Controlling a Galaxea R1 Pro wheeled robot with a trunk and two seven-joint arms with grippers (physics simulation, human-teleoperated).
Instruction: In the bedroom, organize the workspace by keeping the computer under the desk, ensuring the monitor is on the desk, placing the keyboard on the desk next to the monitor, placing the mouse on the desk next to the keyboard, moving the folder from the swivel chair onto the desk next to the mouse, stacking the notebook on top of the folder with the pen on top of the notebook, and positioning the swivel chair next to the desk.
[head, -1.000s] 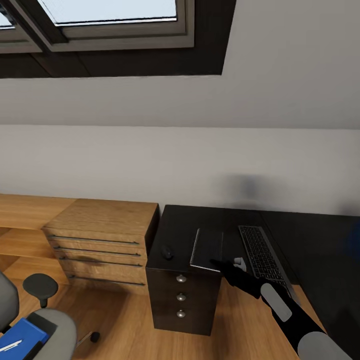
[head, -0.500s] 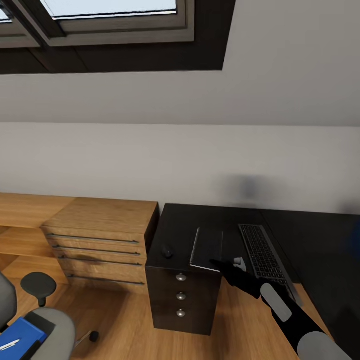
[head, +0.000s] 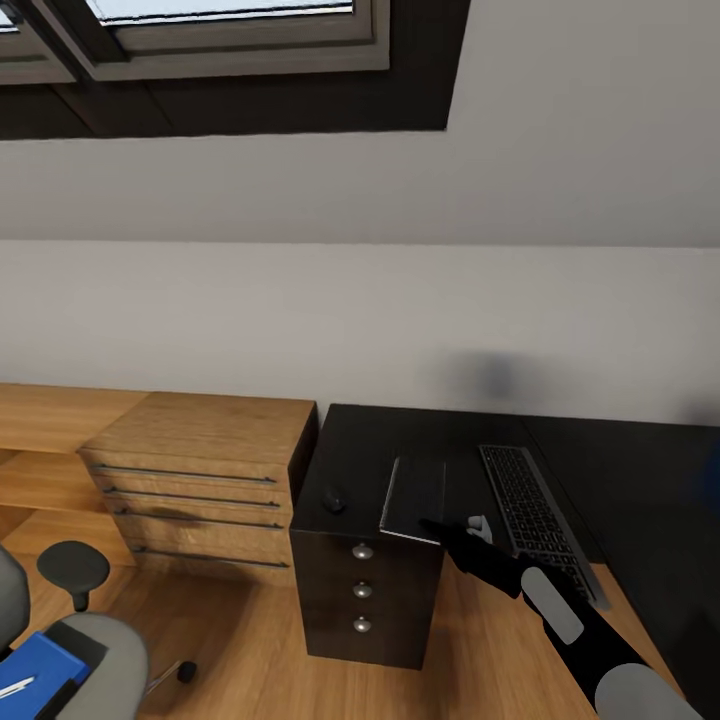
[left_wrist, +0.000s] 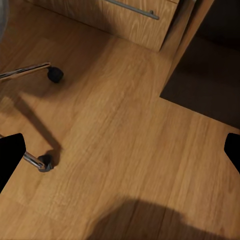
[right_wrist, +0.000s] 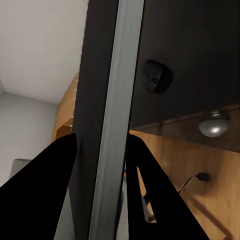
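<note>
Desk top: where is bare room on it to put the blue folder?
Bare: the desk strip between the wall and the keyboard, and the stretch right of the keyboard. Crowded: the front corner, where the mouse, dark notebook and right gripper sit close.

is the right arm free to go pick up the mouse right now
Probably not yet. The right tool is shut on the notebook, whose edge sits between its fingers in the wrist view. The mouse lies close by on the desk, nothing between, but the notebook must be released first.
</note>
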